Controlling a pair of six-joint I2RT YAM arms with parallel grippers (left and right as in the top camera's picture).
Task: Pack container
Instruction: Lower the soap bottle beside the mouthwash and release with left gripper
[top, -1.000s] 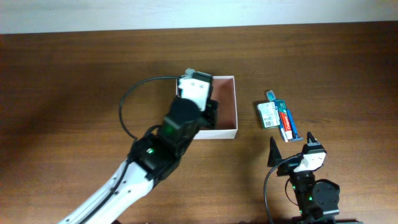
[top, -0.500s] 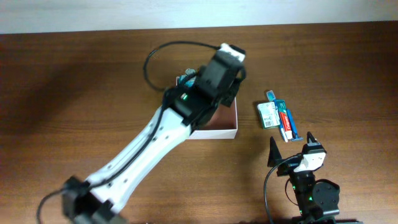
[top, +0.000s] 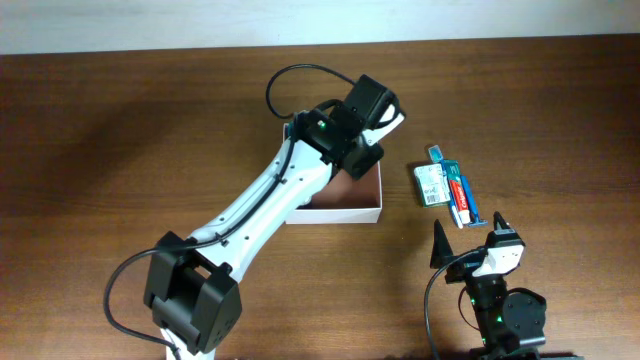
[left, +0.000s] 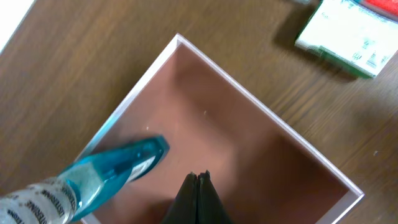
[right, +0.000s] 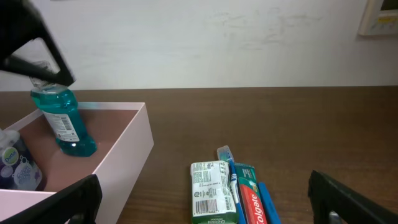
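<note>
The container (top: 379, 190) is a shallow white-walled box with a brownish-pink inside (left: 249, 149). My left arm's wrist (top: 360, 125) hangs over its far part and hides much of it. In the left wrist view my left gripper (left: 198, 178) is shut with nothing in it, above the box floor. A teal bottle (left: 118, 171) is just to its left and stands upright in the container (right: 134, 146) in the right wrist view (right: 63, 123). A dark blue bottle (right: 15, 168) stands beside it. My right gripper (top: 468, 235) is open and near the table's front edge.
To the right of the container, a green-and-white soap box (top: 430, 184), a red-and-green toothpaste box (top: 461, 196) and a toothbrush (top: 437, 153) lie together on the brown table. The right wrist view shows them ahead of the right gripper, soap box (right: 214, 193) leftmost.
My left arm has swung from the container's left side up and to the right, stretching out over the far right part. The right arm has not moved.
</note>
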